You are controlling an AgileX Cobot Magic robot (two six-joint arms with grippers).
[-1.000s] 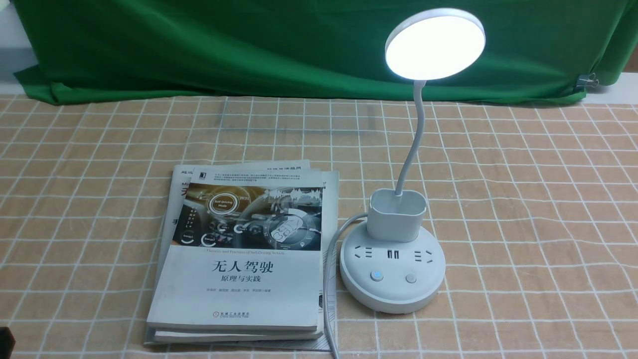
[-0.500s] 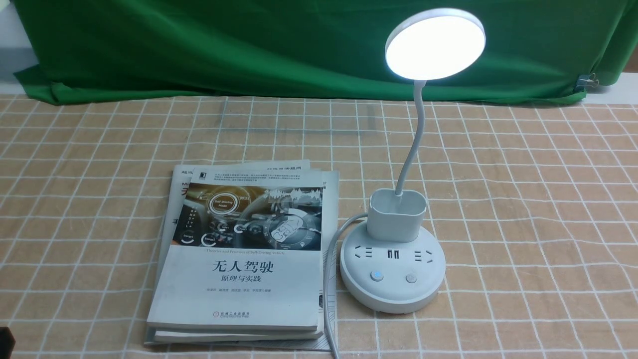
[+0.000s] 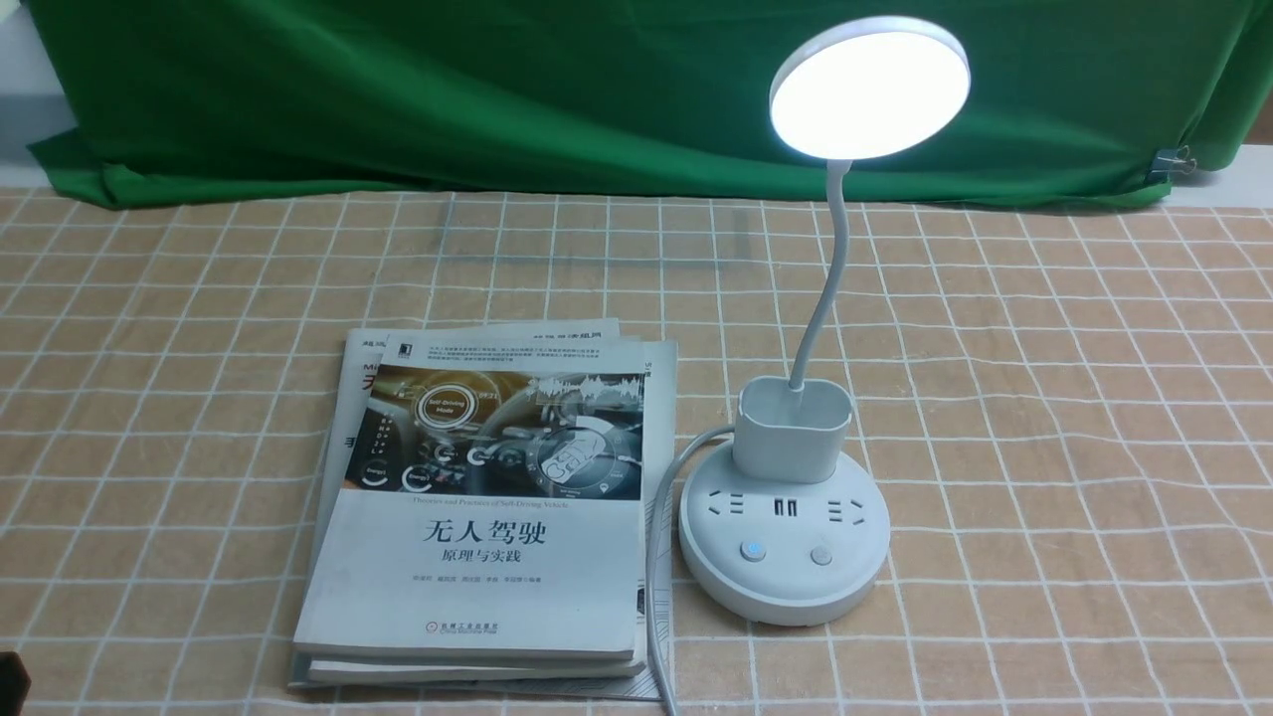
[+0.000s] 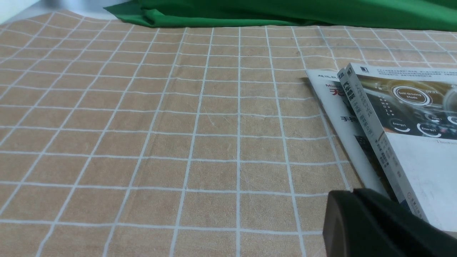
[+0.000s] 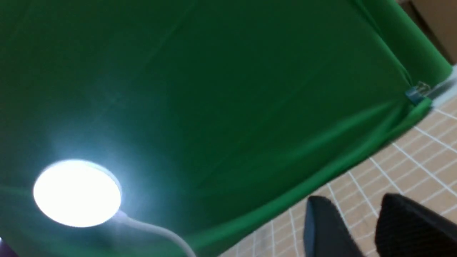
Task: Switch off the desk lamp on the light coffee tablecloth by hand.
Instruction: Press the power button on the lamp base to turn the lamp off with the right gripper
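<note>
Placement. The desk lamp (image 3: 784, 537) stands upright on the checked tan tablecloth (image 3: 1044, 398), right of the book stack (image 3: 477, 597) and near its edge. Its wide round base carries the pen cup (image 3: 792, 438) and thin neck (image 3: 830, 268); that breadth presumably steadies it under a downward press. The head (image 3: 870, 94) is lit, so the switching-off is not done. Two buttons sit on the near side of the base top, ahead of the sockets: the left button (image 3: 753, 550) shows blue, the right button (image 3: 820, 556) is plain. Which one governs the light cannot be told. The cord (image 3: 653, 557) runs from behind the base between lamp and books, towards the near edge; a low sweep from the left might snag it.

Pose. Right end effector (image 5: 355, 198): fingers parted, nothing between them. Its wrist view is rolled and slightly blurred, taking in the lit head and green backdrop (image 5: 214, 89); it is not visible in the front view, hence apart from the buttons. Left end effector (image 4: 351, 192): tips together, no object seen in them, left of the books and apart from the lamp.

Judgement: approach stage. The right arm seems the likelier presser; a narrower fingertip spread and a straight-down push would suit such small buttons.
</note>
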